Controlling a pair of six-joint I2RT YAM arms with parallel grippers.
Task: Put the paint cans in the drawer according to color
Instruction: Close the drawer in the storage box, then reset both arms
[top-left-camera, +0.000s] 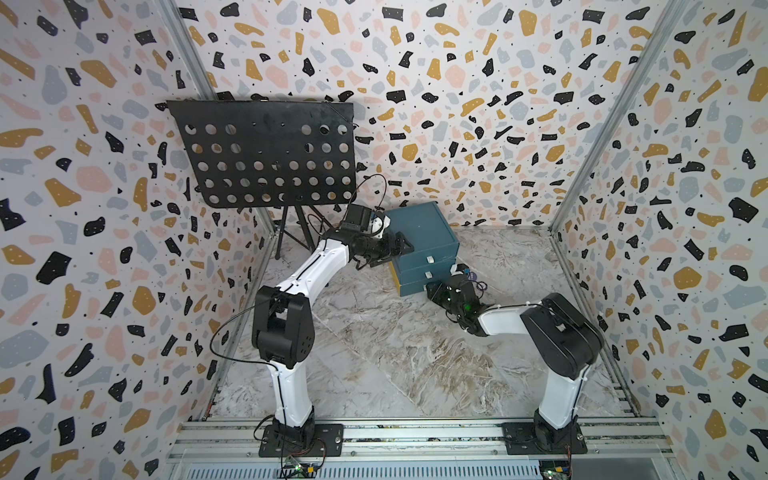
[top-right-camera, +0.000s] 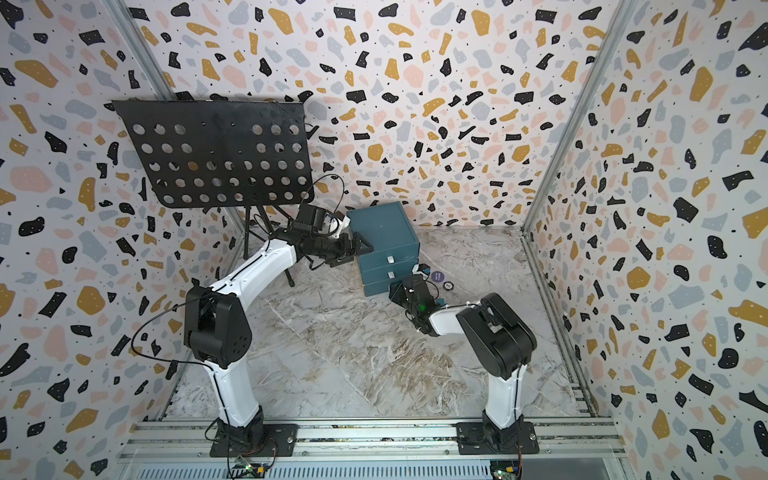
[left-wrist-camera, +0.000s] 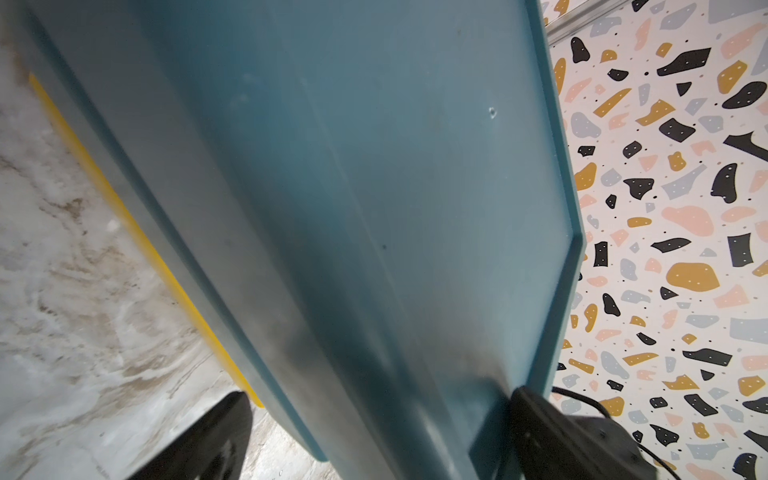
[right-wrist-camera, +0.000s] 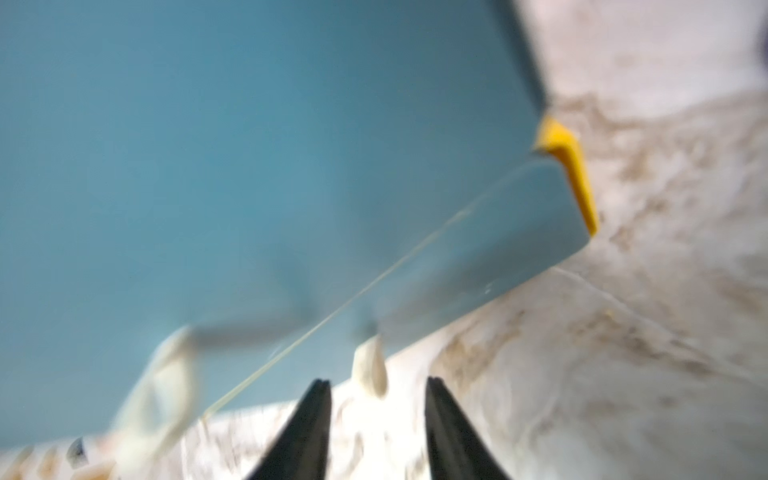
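The dark teal drawer (top-left-camera: 419, 232) chest stands at the back of the marble floor, and its three fronts look shut. My left gripper (top-left-camera: 400, 249) is open at its upper left edge. In the left wrist view one finger (left-wrist-camera: 552, 424) is over the chest's teal top (left-wrist-camera: 353, 187) and the other finger (left-wrist-camera: 216, 440) hangs over the floor. My right gripper (right-wrist-camera: 377, 382) is open low at the front. The lowest drawer's white pull (right-wrist-camera: 370, 370) sits just beyond its tips, untouched. No paint cans show.
A black perforated music stand (top-left-camera: 266, 153) on a tripod stands behind my left arm. A dark purple disc (top-right-camera: 437, 276) and a small dark ring (top-right-camera: 448, 285) lie on the floor right of the chest. Patterned walls close in three sides.
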